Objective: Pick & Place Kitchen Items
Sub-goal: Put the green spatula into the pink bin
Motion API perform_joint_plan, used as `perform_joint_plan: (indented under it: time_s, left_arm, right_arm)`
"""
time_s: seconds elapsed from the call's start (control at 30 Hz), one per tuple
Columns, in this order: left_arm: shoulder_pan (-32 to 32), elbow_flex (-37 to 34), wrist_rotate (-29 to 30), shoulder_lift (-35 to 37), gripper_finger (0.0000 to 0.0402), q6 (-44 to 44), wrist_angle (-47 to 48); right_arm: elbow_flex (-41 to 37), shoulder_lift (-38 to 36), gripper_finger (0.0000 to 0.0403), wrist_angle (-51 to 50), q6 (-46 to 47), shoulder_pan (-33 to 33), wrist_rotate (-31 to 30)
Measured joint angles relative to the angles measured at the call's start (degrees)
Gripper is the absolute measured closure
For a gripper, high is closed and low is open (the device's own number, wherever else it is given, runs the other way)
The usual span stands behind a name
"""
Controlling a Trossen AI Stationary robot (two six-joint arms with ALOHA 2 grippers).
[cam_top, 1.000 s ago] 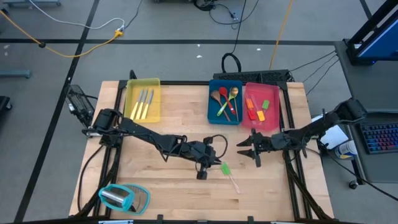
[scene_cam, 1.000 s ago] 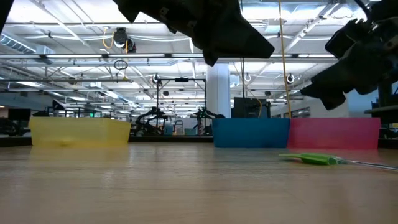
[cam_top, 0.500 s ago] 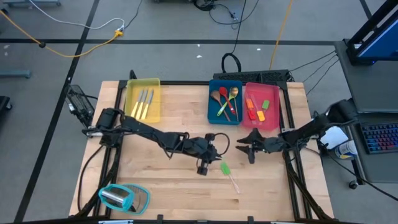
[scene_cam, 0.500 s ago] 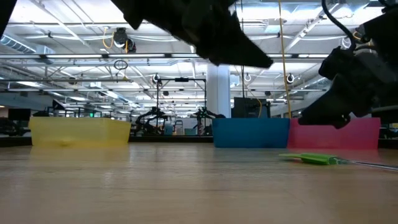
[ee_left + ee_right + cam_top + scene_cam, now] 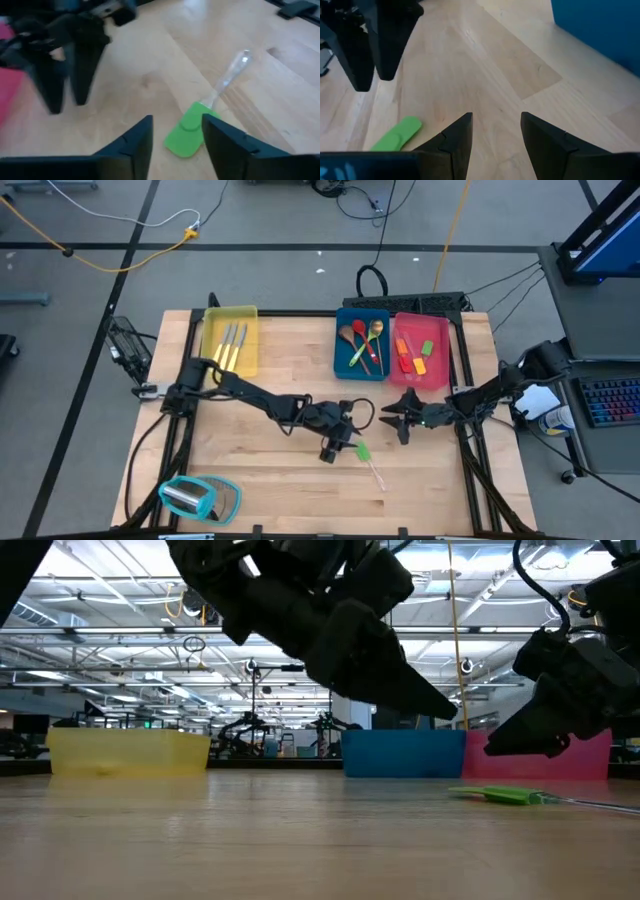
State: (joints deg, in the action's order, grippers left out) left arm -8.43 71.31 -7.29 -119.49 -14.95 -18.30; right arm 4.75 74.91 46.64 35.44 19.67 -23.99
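A spatula with a green head [image 5: 363, 451] and a clear handle [image 5: 378, 474] lies flat on the wooden table, right of centre. It also shows in the left wrist view [image 5: 187, 135], the right wrist view [image 5: 397, 135] and the low view [image 5: 510, 796]. My left gripper [image 5: 346, 437] is open and empty. It slants down toward the spatula head from the table's left and stays above it [image 5: 177, 130]. My right gripper [image 5: 393, 420] is open and empty, a little to the far right of the spatula [image 5: 496, 127], clear of the table.
At the far edge stand a yellow tray [image 5: 212, 355] with silver cutlery, a blue tray [image 5: 342, 345] with spoons and a pink tray [image 5: 440, 365] with small spatulas. A teal-and-clear rounded object [image 5: 198, 498] lies at the near left corner. Bare wood lies between them.
My left gripper has come down and gone a little toward the table's right edge, closer to the green spatula. My right gripper has come down toward the table. The spatula has stayed where it was.
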Motion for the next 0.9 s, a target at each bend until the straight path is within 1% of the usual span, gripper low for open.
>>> perform_joint_plan:
  time_s: [0.07,0.13,0.17,0.23,0.33,0.43,0.53,0.6,0.67,0.73,0.83,0.9]
  left_arm:
    - [0.2,0.1,-2.0,-0.6,0.0212,-0.6,-0.3]
    - [0.3,0.4,-2.3,-1.0,0.0196,-0.4,-0.4]
    - [0.5,0.4,-2.0,-1.0,0.0190,-0.3,0.0]
    - [0.8,0.4,-0.5,-1.0,0.0183,-0.3,0.5]
    - [1.2,0.4,3.1,-1.0,0.0183,-1.0,1.6]
    - [1.8,0.4,5.2,-0.9,0.0188,-1.0,2.7]
    - [2.1,0.4,5.7,-0.9,0.0193,-0.3,3.1]
    - [2.1,0.4,5.9,-0.7,0.0197,-0.3,3.4]
    - [2.0,0.4,5.9,-0.6,0.0199,-0.3,4.5]
    - [1.9,0.4,5.9,-0.1,0.0199,-0.4,6.9]
    - [1.9,0.4,6.5,1.6,0.0201,-1.1,12.7]
    - [2.1,0.4,8.0,3.2,0.0205,-1.0,18.2]
  right_arm:
    - [0.0,0.2,0.0243,0.1,0.3,-0.1,0.0]
    - [0.0,0.3,0.0243,0.6,0.8,0.0,0.6]
    - [0.0,0.3,0.0243,1.1,1.1,0.2,2.0]
    - [0.4,0.3,0.0243,2.9,1.4,1.3,4.6]
    - [3.5,0.3,0.0243,2.8,-1.0,4.3,4.3]
    - [9.9,2.7,0.0243,0.2,-6.5,7.9,3.7]
    - [18.5,7.6,0.0243,-7.0,-9.9,10.7,0.5]
    - [24.2,10.9,0.0243,-15.7,-9.4,11.5,-1.8]
    - [29.2,13.0,0.0243,-25.3,-6.9,11.7,-3.7]
    - [33.2,13.6,0.0243,-32.4,-3.9,11.7,-4.5]
    - [36.8,13.5,0.0243,-38.7,0.5,11.9,-4.4]
    - [37.4,13.1,0.0243,-42.1,4.8,12.0,-2.9]
